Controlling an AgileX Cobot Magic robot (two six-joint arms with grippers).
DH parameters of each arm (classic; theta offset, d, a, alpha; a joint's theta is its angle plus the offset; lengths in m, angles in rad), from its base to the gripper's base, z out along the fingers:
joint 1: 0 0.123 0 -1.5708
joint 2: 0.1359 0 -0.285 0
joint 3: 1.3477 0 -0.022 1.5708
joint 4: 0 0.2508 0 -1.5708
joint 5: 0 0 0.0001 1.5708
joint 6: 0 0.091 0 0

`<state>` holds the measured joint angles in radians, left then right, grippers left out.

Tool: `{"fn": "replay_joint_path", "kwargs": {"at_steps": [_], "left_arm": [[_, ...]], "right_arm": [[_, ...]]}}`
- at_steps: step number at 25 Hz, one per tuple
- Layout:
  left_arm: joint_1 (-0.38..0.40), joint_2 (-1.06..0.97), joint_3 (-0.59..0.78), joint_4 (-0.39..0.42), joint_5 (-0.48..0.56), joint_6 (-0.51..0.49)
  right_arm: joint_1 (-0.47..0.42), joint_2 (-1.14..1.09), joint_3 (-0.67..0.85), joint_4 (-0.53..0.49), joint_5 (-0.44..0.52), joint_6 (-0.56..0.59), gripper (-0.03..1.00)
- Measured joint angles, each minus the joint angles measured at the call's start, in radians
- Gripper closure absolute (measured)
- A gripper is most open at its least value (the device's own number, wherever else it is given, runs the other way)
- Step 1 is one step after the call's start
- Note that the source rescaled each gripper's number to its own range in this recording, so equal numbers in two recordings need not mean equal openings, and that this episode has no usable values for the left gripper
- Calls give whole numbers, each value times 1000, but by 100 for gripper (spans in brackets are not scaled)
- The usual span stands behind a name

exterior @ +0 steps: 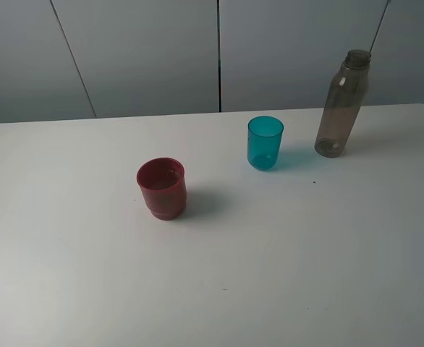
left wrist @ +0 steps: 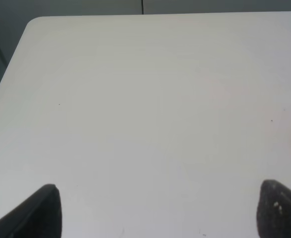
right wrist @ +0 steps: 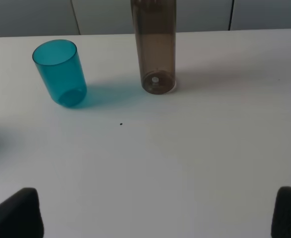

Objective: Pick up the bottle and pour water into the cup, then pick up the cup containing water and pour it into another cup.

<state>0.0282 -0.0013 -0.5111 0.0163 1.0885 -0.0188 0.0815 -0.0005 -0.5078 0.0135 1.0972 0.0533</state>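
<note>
Both claws spread, empty. Grab bottle (right wrist: 154, 47) mid-body with right gripper (right wrist: 158, 213), keep upright, steer clear of cup (right wrist: 60, 72).

Lighting was even, soft and bright across the white table (exterior: 270, 275), without harsh glare; short diffuse shadows fell to the right of the red cup (exterior: 161, 188), the teal cup (exterior: 265, 142) and the bottle (exterior: 342, 103), with a teal-tinted one showing in the right wrist view. Overhead focus was fairly sharp. In both wrist views the dark fingertips (left wrist: 41, 213) at the frame edge were blurred.
</note>
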Motion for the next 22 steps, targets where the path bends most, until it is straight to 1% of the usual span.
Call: {"fn": "replay_joint_path", "kwargs": {"at_steps": [22], "left_arm": [[0, 0, 0, 0, 0, 0]], "right_arm": [[-1, 0, 4, 0, 0, -2, -3]]}}
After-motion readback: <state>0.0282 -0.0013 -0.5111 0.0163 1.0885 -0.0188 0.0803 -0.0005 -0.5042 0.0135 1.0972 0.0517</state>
